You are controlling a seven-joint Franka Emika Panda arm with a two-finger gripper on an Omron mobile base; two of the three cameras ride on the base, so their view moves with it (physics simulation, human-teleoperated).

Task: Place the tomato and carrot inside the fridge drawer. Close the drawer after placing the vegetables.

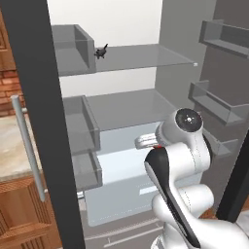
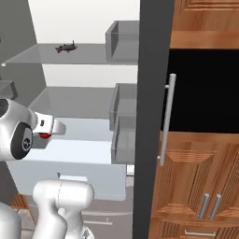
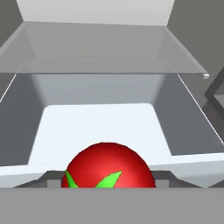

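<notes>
Hand view is looking down into the fridge drawer, which is sitting pulled out w/ its pale floor and translucent walls showing under a glass shelf. Tomato is filling the bottom centre of that view, red w/ green leaves facing the cam, right at the gripper and over the drawer's near edge; fingertips themselves are hiding behind it, so can't tell for sure, but the pincer seems to be standing partway wide, clamped round the tomato. Left base view is showing the white arm reaching fwd into the open fridge, a sliver of red peeking at the hand, above the drawer. Right base view is showing the same: hand stretching right over the drawer, red bit just under it. Small dark object is lying on the upper glass shelf, well apart from the arm; too small to id. Door bins are hanging on the right door in left base view. Carrot: can't make it out.
</notes>
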